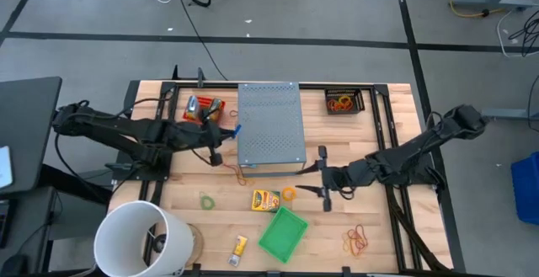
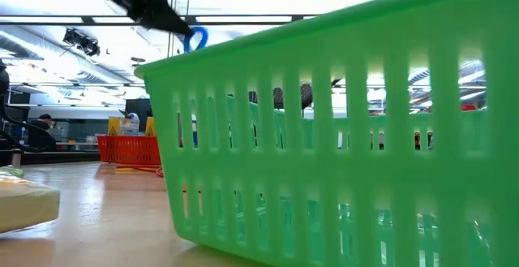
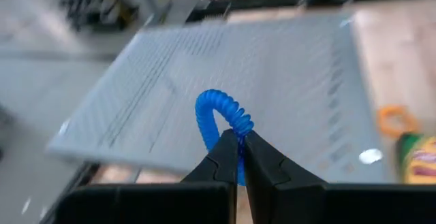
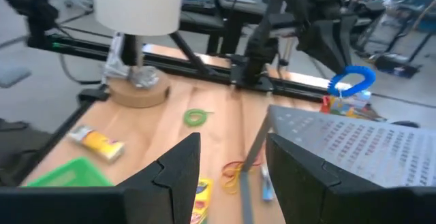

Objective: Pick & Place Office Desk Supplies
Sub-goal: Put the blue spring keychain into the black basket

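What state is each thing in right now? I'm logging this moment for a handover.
Left claw: shut on the blue coiled band, above the grey box's left edge.
Blue coiled band: pinched, lifted off the table.
Right claw: open, empty, high over the table.
Grey perforated box: flat on the table.
Green basket: upright, looks empty.
White bucket: upright.

Even bright overhead light, soft shadows, left wrist view motion-blurred, ceiling lights glaring in low view

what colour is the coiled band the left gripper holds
Blue; the coiled band pinched in the left gripper shows best in the left wrist view.
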### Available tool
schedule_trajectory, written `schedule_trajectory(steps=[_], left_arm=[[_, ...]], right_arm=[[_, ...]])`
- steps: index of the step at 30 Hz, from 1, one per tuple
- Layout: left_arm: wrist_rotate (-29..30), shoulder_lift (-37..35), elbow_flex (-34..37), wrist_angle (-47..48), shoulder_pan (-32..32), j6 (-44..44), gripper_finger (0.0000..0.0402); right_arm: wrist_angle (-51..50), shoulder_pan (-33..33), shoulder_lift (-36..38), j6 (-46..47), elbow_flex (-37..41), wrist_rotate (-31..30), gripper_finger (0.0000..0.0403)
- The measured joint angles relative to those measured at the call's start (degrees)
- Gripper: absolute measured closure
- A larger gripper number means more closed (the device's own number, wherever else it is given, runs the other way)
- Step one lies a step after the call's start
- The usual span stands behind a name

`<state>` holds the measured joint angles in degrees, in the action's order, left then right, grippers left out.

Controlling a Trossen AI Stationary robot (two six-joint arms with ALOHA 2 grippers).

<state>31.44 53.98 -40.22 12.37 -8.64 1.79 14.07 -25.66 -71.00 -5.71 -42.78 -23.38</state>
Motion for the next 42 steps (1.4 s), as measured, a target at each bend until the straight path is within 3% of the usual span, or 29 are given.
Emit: schedule_trajectory(steps=[4, 11, 22, 34, 42], left_arm=[[-7.7, 0.29, 0.01, -7.43, -0.01, 6.31, 0.0393], [-20.52, 3.89, -0.01, -19.74, 0.95, 14.47, 0.0393], [-44.46, 11.76, -0.03, -35.54, 6.39, 18.11, 0.0393], [-52.21, 19.91, -0.01, -45.16, 10.66, 16.69, 0.0393], [-52.93, 21.28, -0.01, -47.3, 11.41, 16.28, 0.0393]], right_arm=[[8.65, 2.85, -4.03, -3.8, 0.02, 0.82, 0.0229], [24.87, 8.98, -9.41, -8.54, 0.04, 9.0, 0.0229], [26.61, 18.59, -11.51, -5.22, 0.07, 16.54, 0.0229], [28.31, 20.41, -11.52, -3.12, 0.09, 23.58, 0.0229], [27.28, 20.41, -11.52, -2.3, 0.11, 25.66, 0.0229]])
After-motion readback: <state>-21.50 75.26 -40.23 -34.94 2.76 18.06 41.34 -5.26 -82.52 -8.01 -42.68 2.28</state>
